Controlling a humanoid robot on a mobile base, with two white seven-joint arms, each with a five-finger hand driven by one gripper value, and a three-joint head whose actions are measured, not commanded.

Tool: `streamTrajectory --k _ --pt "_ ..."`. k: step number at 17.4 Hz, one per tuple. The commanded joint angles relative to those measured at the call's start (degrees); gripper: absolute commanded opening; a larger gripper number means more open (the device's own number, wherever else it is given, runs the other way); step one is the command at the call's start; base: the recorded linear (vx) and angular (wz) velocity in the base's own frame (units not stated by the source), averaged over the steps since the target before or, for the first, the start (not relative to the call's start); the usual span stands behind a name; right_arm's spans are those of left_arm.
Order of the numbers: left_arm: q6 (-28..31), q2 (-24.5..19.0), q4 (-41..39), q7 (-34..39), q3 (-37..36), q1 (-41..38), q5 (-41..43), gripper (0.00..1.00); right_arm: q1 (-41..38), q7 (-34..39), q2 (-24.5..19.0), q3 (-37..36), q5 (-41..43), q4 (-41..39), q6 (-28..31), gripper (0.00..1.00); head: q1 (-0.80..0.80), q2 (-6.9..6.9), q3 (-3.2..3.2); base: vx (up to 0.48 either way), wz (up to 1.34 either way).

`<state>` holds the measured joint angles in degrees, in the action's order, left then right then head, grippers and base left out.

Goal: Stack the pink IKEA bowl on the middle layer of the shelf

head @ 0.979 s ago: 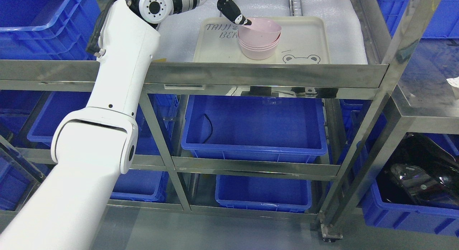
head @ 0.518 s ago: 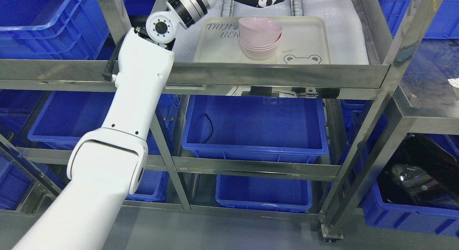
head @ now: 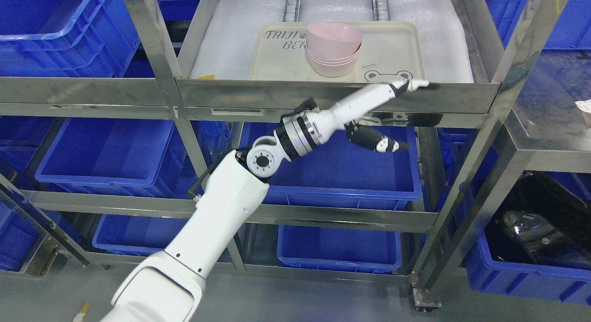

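A stack of pink bowls [head: 333, 49] stands on a cream tray [head: 397, 45] on the shelf's padded layer. The top bowl sits tilted in the stack. My left hand [head: 412, 115] is in front of the shelf's steel front rail [head: 258, 93], below and to the right of the bowls. Its fingers are spread and hold nothing. The white fingers [head: 411, 85] reach up to the rail's top edge. The black thumb [head: 378, 142] points right over the blue bin below. The right arm is out of view.
A blue bin [head: 323, 174] sits on the layer under the tray, with another blue bin [head: 339, 248] below it. More blue bins stand at the left [head: 106, 151] and upper left. Steel uprights [head: 157, 49] frame the shelf. A second steel rack [head: 545, 128] stands to the right.
My left hand let go of the top bowl's rim, pulled back off the shelf and dropped in front of the front rail. The bowls stay stacked on the tray.
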<state>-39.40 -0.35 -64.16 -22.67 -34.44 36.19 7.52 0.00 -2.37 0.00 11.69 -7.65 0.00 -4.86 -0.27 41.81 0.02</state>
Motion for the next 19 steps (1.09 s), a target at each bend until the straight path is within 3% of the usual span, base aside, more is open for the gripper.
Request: streamTrajectory --k 1,3,6,8,11,19 --pt "-4.5 -0.6 -9.6 -0.2 -6.1 -18.6 1.5 0.86 -0.9 -0.3 1.0 0.0 0.0 -1.0 0.0 1.0 0.0 0.0 0.0 0.0 0.0" --pt "-4.5 -0.6 -9.3 0.1 -1.1 -24.2 1.5 0.86 -0.9 -0.3 1.0 0.0 -0.1 -1.0 0.0 1.0 0.0 0.0 0.0 0.0 0.0" --pt "-3.3 -0.6 -6.8 2.9 15.2 -28.6 0.6 0.88 -0.9 -0.3 1.0 0.0 -0.1 -1.0 0.0 1.0 0.0 0.0 0.0 0.0 0.0" --pt "2.3 -0.6 -4.1 9.4 23.7 -28.7 -2.1 0.91 -0.9 -0.3 1.0 0.0 0.0 -1.0 0.0 1.0 0.0 0.0 0.0 0.0 0.0" --pt "12.0 -0.6 -4.0 15.9 27.0 -29.3 -9.4 0.94 -0.9 -0.3 1.0 0.0 -0.1 -1.0 0.0 1.0 0.0 0.0 0.0 0.0 0.0" --pt "14.3 -0.6 -4.4 22.3 29.0 -31.7 -9.5 0.99 -0.9 -0.3 1.0 0.0 0.0 -1.0 0.0 1.0 0.0 0.0 0.0 0.0 0.0"
